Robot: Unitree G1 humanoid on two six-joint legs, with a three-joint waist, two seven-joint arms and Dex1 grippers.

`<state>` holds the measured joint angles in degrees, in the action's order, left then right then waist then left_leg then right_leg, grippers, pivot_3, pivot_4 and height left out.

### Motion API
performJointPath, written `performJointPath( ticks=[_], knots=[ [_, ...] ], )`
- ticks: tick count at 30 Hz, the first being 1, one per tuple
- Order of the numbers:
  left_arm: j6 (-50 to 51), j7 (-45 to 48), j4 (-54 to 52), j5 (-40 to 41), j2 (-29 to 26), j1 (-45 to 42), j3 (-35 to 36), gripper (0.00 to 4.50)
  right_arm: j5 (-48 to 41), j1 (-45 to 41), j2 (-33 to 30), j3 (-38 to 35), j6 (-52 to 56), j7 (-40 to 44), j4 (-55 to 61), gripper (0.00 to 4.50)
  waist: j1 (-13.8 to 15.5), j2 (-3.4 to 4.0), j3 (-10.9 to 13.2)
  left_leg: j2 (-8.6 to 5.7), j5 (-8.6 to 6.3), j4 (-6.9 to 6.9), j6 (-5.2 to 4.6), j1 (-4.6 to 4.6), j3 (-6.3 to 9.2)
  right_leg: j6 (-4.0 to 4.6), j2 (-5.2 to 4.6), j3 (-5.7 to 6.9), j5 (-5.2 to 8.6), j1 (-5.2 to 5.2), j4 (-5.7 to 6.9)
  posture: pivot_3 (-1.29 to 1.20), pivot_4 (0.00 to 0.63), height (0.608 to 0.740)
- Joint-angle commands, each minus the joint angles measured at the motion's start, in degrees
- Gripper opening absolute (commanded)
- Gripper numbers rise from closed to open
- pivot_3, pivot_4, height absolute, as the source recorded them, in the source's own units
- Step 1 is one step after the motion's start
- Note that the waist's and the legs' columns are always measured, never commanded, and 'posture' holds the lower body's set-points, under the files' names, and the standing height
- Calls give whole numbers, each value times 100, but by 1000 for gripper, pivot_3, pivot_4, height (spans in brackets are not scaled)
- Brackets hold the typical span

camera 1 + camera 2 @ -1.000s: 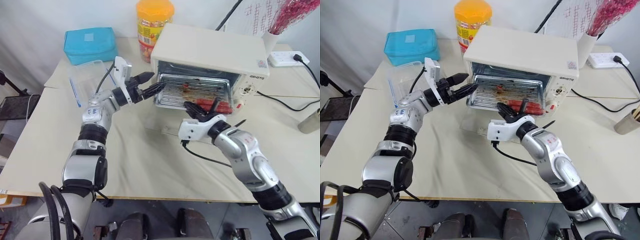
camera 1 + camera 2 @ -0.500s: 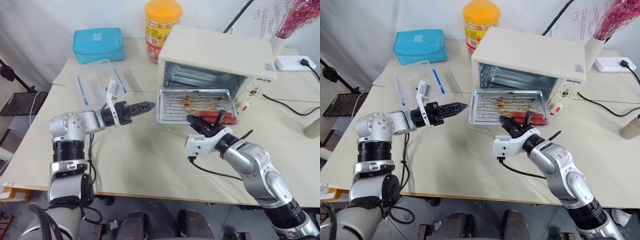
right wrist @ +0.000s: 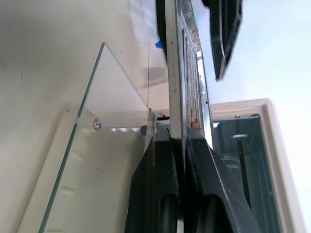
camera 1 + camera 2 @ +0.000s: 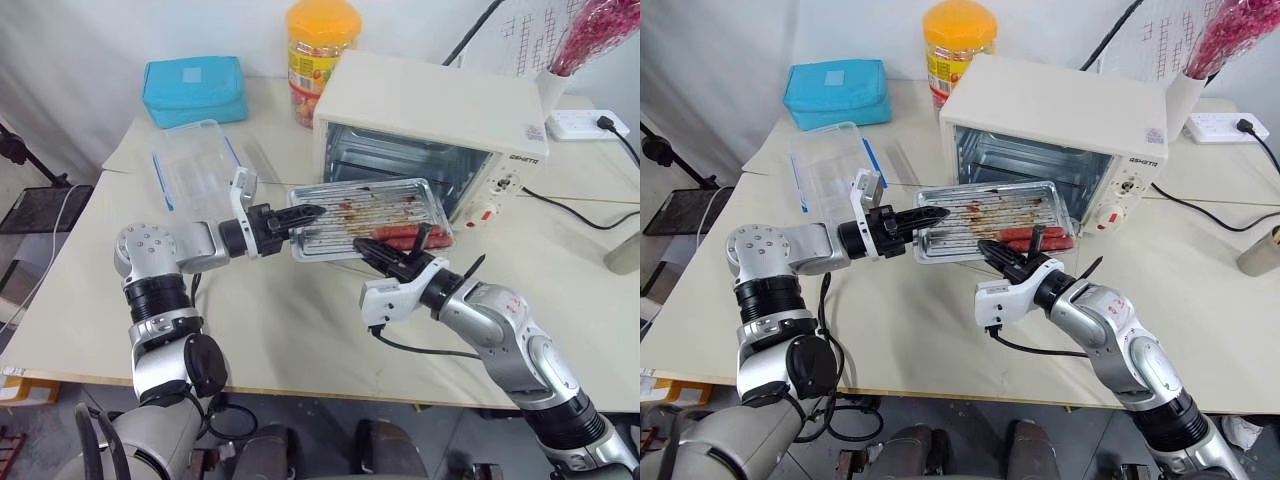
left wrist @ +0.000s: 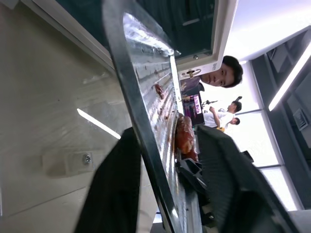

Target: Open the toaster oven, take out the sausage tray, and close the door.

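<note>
The cream-white toaster oven stands open at the back right. Its glass door lies flat in front of it. The silver sausage tray, with red sausages near its front edge, hangs clear of the oven above the door. My right gripper is shut on the tray's front rim. My left gripper straddles the tray's left rim. One of its fingers lies against the tray and the other stands a little off it.
A clear plastic box with blue clips sits left of the tray, with a blue pouch behind it. A yellow-lidded jar stands beside the oven. A power strip and a black cord lie to the right.
The tray has come further out of the oven in my right gripper. My left gripper rolled, moved onto the tray's left rim, and its fingers narrowed around it.
</note>
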<state>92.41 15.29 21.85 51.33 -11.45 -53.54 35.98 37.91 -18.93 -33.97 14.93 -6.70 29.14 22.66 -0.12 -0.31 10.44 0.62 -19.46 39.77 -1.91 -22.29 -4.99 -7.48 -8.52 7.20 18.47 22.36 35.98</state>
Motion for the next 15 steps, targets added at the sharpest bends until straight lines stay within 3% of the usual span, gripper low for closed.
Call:
performJointPath(
  ticks=[1,2,4,11,15],
  knots=[
    [9,-489,331,576,-109,-46,236,452,-140,-50,-73,-229,-96,-15,76,0,3,0,0,-1,0,0,0,0,0,0,0,0,0,0,0,0,150,740],
    [9,-749,587,698,-131,-101,388,138,-263,-21,-53,-258,-88,29,77,0,4,0,0,-1,0,0,0,0,0,0,-1,0,0,0,0,0,150,740],
    [9,-1057,909,1152,-198,-102,488,16,-547,69,-1,-325,-89,112,117,0,3,-1,-1,-1,0,0,0,0,0,0,-2,-1,0,-1,0,0,150,740],
    [9,-2207,2189,2914,-578,71,992,0,-1423,364,-260,-548,-504,450,335,2187,-6,-2,-2,-1,0,-3,0,9,-1,0,-1,-4,0,-1,5,0,150,740],
    [9,-2721,1884,3849,-897,690,880,0,-2550,887,-595,-972,-1048,742,645,2352,-34,-8,-5,-3,-1,-17,1,17,-5,0,-1,-16,0,-1,4,0,150,740]
  ],
)
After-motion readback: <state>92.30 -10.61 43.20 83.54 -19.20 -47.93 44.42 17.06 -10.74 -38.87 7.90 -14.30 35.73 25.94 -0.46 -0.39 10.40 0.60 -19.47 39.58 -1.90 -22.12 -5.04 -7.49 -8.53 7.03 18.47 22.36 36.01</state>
